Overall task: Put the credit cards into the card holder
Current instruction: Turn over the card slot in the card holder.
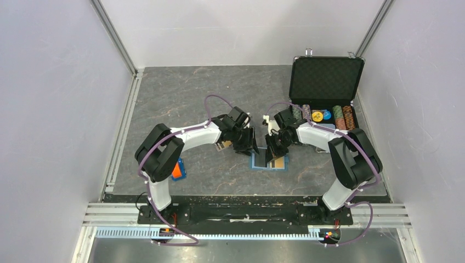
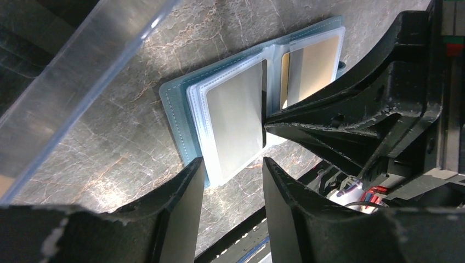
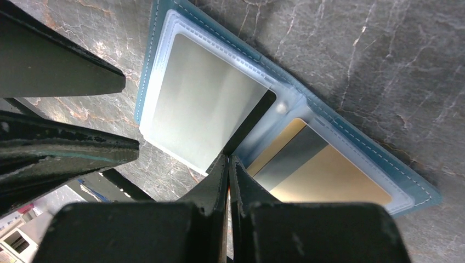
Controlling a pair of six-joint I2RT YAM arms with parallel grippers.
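Your right gripper (image 3: 227,161): fingers together, tips at edge of black card (image 3: 253,118); card runs straight ahead into card holder (image 3: 148,71) pocket, so push along it; left gripper (image 2: 231,164) apart, nearby.

Pretty cramped over the card holder (image 1: 268,163): the left gripper (image 1: 248,147) crowded its 10 o'clock and the right gripper (image 1: 272,156) hung right on top. A clear tray (image 2: 82,82) walled off 9 o'clock and the chip case (image 1: 325,82) blocked 2. The worktop (image 1: 181,93) left passing room at 12.
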